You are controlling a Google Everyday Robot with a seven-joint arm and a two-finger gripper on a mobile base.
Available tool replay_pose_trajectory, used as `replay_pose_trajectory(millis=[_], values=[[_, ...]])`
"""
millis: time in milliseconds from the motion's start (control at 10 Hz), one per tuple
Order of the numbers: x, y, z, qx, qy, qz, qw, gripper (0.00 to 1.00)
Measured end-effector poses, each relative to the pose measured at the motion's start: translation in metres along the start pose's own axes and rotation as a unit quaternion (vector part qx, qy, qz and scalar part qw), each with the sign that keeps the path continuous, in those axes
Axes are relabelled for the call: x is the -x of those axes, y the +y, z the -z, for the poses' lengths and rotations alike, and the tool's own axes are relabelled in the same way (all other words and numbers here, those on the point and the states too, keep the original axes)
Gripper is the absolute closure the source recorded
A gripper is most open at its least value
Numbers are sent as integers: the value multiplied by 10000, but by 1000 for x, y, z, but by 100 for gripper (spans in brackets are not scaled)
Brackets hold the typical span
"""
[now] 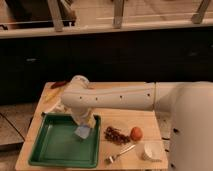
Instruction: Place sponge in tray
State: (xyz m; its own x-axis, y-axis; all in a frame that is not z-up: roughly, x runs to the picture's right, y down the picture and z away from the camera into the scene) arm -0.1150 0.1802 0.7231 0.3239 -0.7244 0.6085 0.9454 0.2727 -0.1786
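While the arm (117,98) reaches left across the desk (150,125), the tray (55,147) sits beneath its wrist. Gripper (83,126) hangs over the tray's upper-right corner, jaws holding the sponge (82,132) just inside the rim. Likely step: release. Best done by lowering until the sponge nearly meets the tray floor, clear of the rim, then parting the jaws. Fork (120,154), orange (136,133) and cup (150,150) lie right, untouched.

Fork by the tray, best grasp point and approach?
Judging by pose: take the fork mid-handle from straight above, jaws across its thin shaft. It lies flat and diagonal on the table, tines near the green tray, handle end near the white cup. The gripper is over the tray's right edge with the sponge.
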Motion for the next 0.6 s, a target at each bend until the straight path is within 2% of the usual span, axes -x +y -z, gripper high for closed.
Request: replay_pose_trajectory(millis=[300,600], values=[[11,-7,-9,-108,-19,112,9999,92],[18,-10,-13,-193,-73,174,9996,87]])
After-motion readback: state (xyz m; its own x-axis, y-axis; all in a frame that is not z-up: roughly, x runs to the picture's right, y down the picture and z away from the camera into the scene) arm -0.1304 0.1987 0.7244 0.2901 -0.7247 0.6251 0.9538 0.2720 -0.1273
